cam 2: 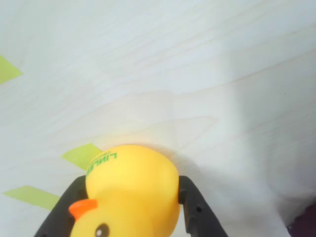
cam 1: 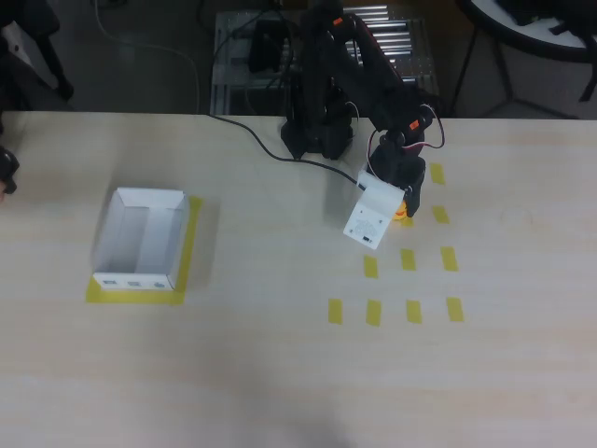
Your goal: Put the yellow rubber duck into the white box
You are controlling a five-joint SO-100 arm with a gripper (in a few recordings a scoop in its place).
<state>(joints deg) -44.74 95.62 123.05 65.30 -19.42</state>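
The duck (cam 2: 129,192) sits between the jaws, which are closing on its sides, just above the worktop (cam 1: 280,373); the box (cam 1: 140,241) lies well apart.

Your overhead view looks straight down on the pale wooden table (cam 1: 280,373), far enough to take in the arm's base at the top edge and the open white cardboard box (cam 1: 140,241) at left. Your wrist view sits very close, looking past the small yellow rubber duck (cam 2: 131,192) onto the tabletop. Both share the duck (cam 1: 403,215) and the flat yellow tape rectangles (cam 2: 81,155) nearby.
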